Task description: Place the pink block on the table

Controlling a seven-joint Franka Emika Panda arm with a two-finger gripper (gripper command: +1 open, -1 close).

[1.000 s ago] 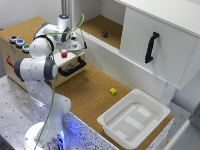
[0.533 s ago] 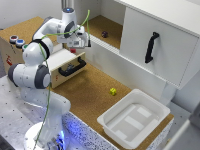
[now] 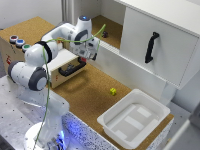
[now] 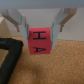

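Fingers (image 4: 21,21): closed on the pink block (image 4: 39,41), lettered "H A" in the wrist view.
Gripper (image 3: 93,56): held above the table (image 3: 85,92); block barely discernible in the exterior view.
Yellow-green block (image 3: 113,91): near the white tray (image 3: 134,120).

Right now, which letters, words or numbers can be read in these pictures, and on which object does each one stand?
"H": dark letter on one face of the pink block, wrist view.
"A": dark letter on that same face below it; blurred, so less sure.
Exterior view: no text can be read; the pink block at the tool is too small and blurred there.
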